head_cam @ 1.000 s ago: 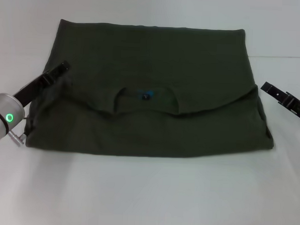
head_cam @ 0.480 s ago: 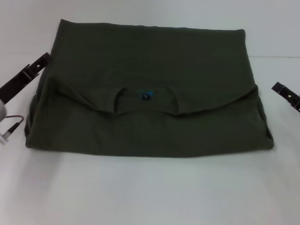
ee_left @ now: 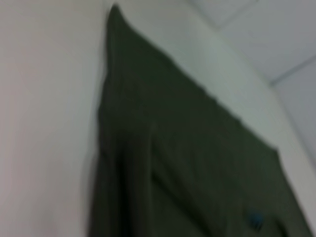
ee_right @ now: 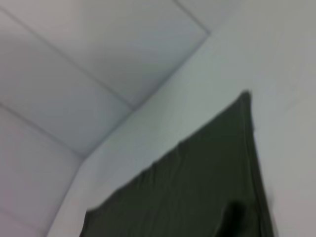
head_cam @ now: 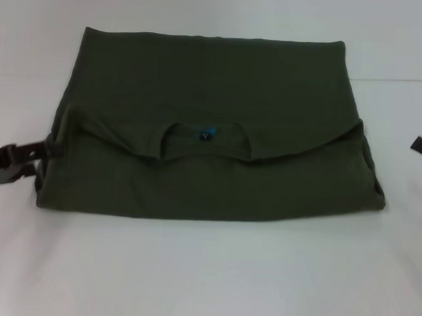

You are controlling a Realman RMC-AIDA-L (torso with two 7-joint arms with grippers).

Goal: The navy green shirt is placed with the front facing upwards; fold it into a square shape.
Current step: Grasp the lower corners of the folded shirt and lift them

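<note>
A plain white table [head_cam: 206,270] carries the navy green shirt [head_cam: 212,130], folded flat.

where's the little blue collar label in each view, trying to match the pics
Head view: the blue collar label sits mid-frame inside the neckline of the navy green shirt.
Left wrist view: a small blue spot on the shirt near the picture's lower right.
Right wrist view: not in it; only shirt fabric shows.
Shared landmark: the shirt's straight far edge against the white table.

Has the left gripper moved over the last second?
Yes. The left gripper moved from beside the navy green shirt's middle left side to its lower-left edge; the shirt itself stayed put.
</note>
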